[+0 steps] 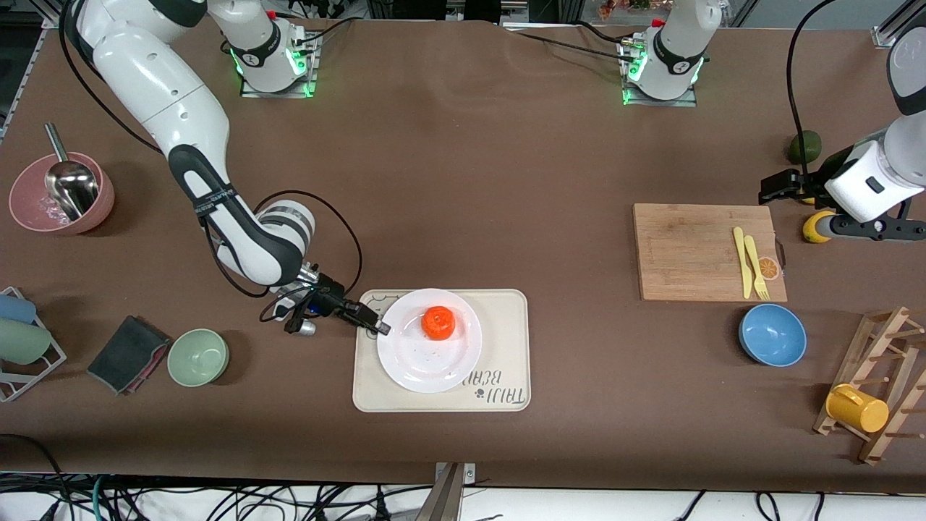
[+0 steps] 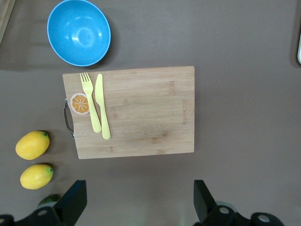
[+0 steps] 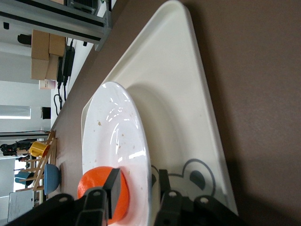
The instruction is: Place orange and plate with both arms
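From the front: one orange [image 1: 438, 323], small, round, bright orange-red with a dimpled top, sits on one white plate [image 1: 416, 360], a little off its middle toward the arms' bases. The plate lies on one beige tray [image 1: 506, 347] with printed lettering. The right gripper [image 1: 381, 327] reaches low to the plate's rim at the right arm's end, its fingers opening around that rim. The left gripper [image 1: 775, 189] hangs over the table at the left arm's end, near a wooden board [image 1: 687, 250] carrying one yellow knife [image 1: 742, 262] and one yellow fork [image 1: 756, 268]. One blue bowl [image 1: 772, 335] lies nearer the camera than the board. Two lemons show here, partly covered by the left arm; a dark green fruit [image 1: 804, 147] sits farther from the camera.

Left wrist view: two lemons [image 2: 33, 145] lie beside the board [image 2: 141, 110]. The gripper's two fingers [image 2: 73, 202] stand wide apart with nothing between them, cut off by the frame edge.

Right wrist view: the two fingers [image 3: 113, 186] are opening, one on each side of the plate's [image 3: 115, 136] rim. The orange [image 3: 96, 186] is partly hidden by the left finger. Faint specks dot the plate.
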